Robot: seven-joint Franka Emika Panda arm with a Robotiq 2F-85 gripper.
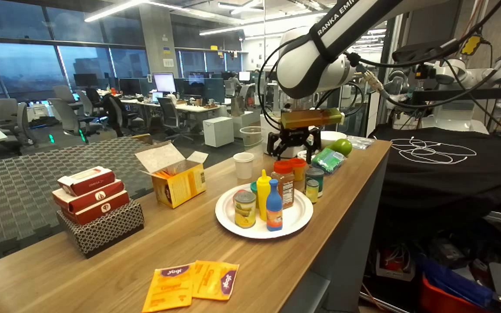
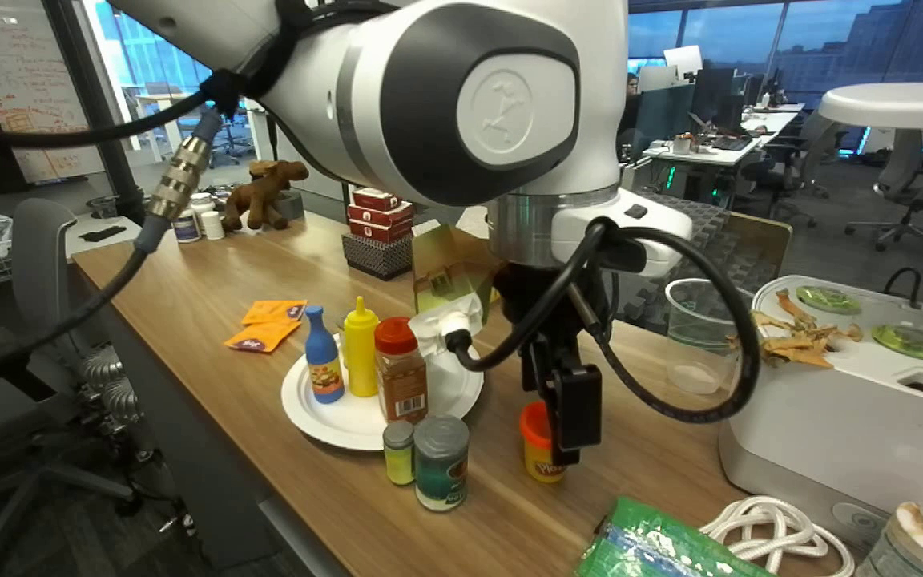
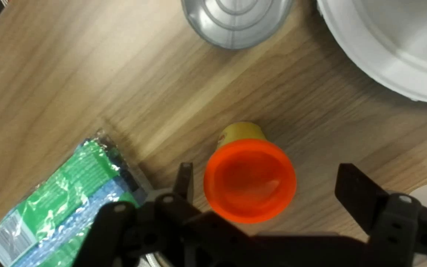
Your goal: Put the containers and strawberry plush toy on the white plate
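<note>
Red boxes [image 1: 98,196]: three, stacked on the patterned box [image 1: 111,228]
Yellow box [image 1: 189,182]: flaps raised, standing on the wooden surface [image 1: 181,234]
Sachets [image 1: 170,289]: two, orange, lying flat side by side with edges meeting
Plate [image 1: 296,217]: on the surface, carrying yellow can [image 1: 245,211], yellow bottle [image 1: 263,195], blue bottle [image 1: 274,206] and red-lidded jar [image 1: 287,187], left to right in an exterior view, all upright
Red thing [image 1: 236,192]: behind the yellow can, too covered to identify
Hand [image 3: 265,180]: above the surface, fingers wide apart, tub [image 1: 299,172] between them in the wrist view with bare wood showing on either side of it
Tub: yellow with orange lid, upright on the surface, apart from the plate
Small jar [image 1: 312,192]: grey-topped, yellow-green, upright on the surface just beside the plate
Green can [image 1: 317,175]: upright on the surface, just beside the small jar; touching or not, cannot tell
Packet [image 1: 328,160]: green and blue, lying on the surface near the tub
</note>
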